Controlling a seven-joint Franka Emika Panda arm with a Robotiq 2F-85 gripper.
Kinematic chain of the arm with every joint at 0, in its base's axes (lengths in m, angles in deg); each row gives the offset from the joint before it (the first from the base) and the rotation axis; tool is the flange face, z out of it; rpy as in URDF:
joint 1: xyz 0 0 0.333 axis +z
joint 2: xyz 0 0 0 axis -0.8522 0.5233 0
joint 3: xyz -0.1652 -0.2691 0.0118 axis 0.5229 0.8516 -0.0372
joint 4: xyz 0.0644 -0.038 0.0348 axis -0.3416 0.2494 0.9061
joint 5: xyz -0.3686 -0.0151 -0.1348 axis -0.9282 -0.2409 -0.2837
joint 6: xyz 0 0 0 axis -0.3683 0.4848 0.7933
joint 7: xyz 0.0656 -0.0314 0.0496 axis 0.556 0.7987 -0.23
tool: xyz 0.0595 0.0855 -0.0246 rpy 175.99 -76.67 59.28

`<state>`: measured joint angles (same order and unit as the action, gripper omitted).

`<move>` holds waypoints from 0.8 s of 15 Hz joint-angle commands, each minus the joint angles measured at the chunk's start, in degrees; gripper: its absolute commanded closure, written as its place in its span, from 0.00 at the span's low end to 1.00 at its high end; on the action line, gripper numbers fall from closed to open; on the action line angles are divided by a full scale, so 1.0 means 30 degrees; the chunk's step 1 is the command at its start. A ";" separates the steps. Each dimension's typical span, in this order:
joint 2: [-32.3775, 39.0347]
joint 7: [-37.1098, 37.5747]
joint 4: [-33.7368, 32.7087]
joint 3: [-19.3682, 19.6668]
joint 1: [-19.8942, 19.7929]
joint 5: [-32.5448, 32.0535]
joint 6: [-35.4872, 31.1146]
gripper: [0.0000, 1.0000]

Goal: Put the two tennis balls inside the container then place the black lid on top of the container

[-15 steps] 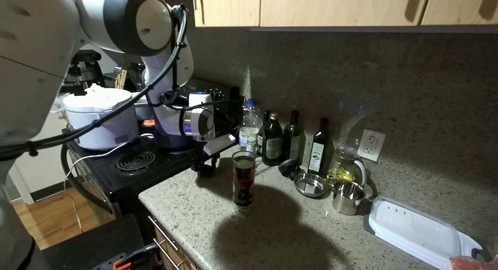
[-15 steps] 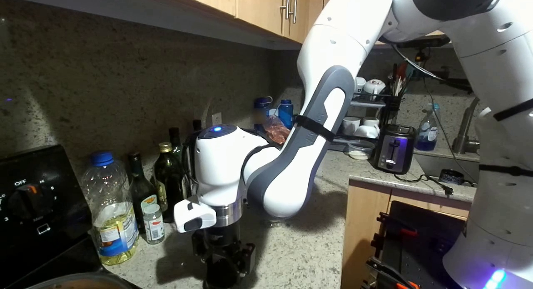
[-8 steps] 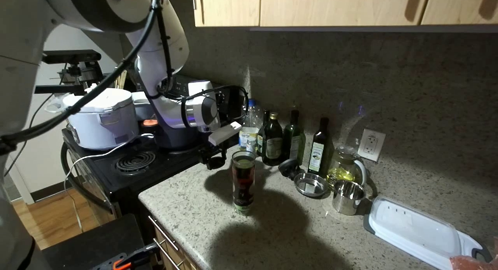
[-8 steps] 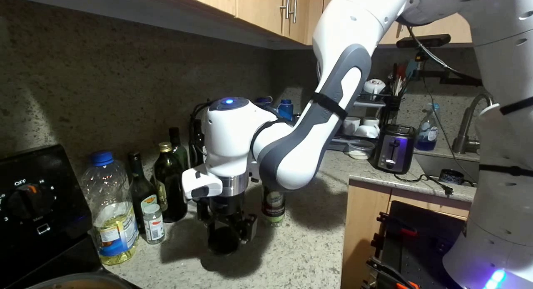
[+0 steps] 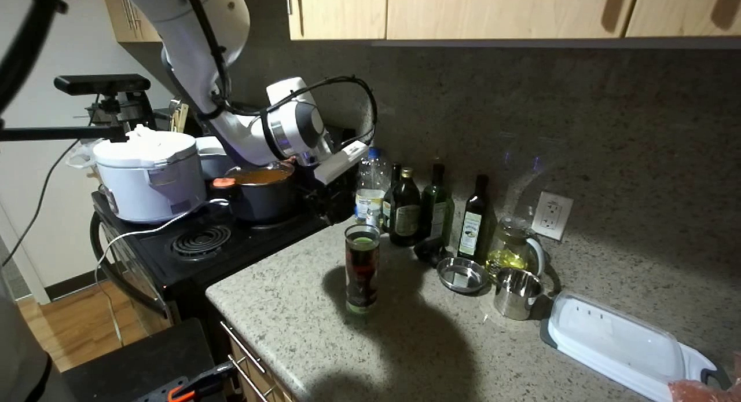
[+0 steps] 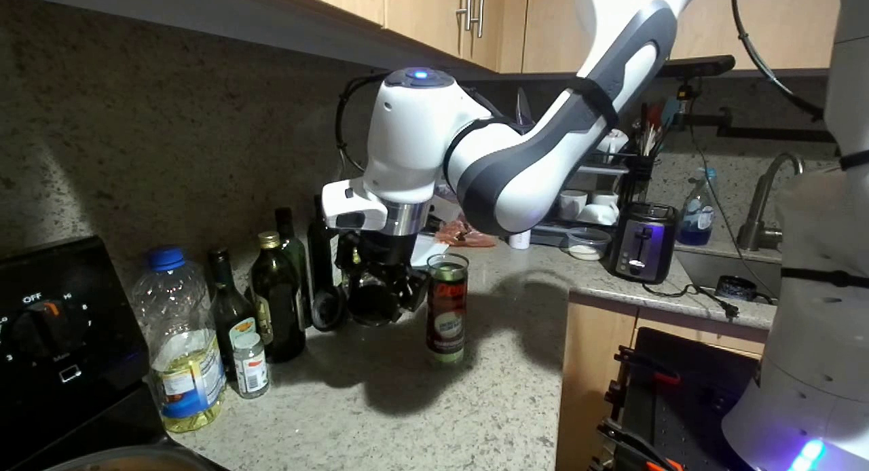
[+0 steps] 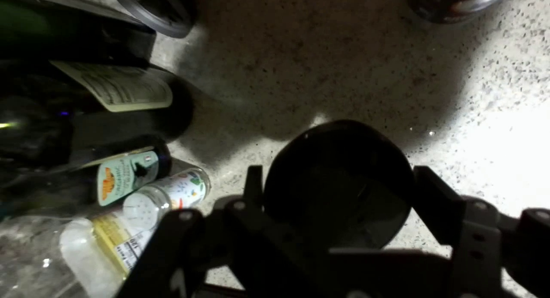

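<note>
Gripper (image 7: 338, 177) has the black lid (image 7: 337, 199) pinched, jaws pretty wide, up above the counter (image 6: 495, 417), closer to the edge by the stove (image 5: 202, 242) than the tube (image 6: 447, 322) is.

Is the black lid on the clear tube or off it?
Off: the gripper holds the black lid apart from the clear tube, its top uncovered.

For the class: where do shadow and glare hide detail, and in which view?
Wrist view: glare bleaches the counter white at the right, and the black lid between the jaws shows almost no detail; in both exterior views, broad shadows dull the counter's speckle beside the tube.
</note>
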<state>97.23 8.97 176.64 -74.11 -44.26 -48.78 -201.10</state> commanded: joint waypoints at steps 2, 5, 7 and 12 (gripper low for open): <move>-0.3064 0.0690 0.1027 -0.0137 -0.0454 -0.1045 0.1199 0.15; -0.4222 0.0536 0.0974 -0.0130 -0.0734 -0.1018 0.1911 0.13; -0.4899 0.0411 0.1013 -0.0077 -0.0925 -0.0831 0.2257 0.13; -0.5603 0.0269 0.1195 0.0075 -0.1292 0.0362 0.3345 0.19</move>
<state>83.32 9.19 178.60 -74.00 -47.62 -49.51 -193.02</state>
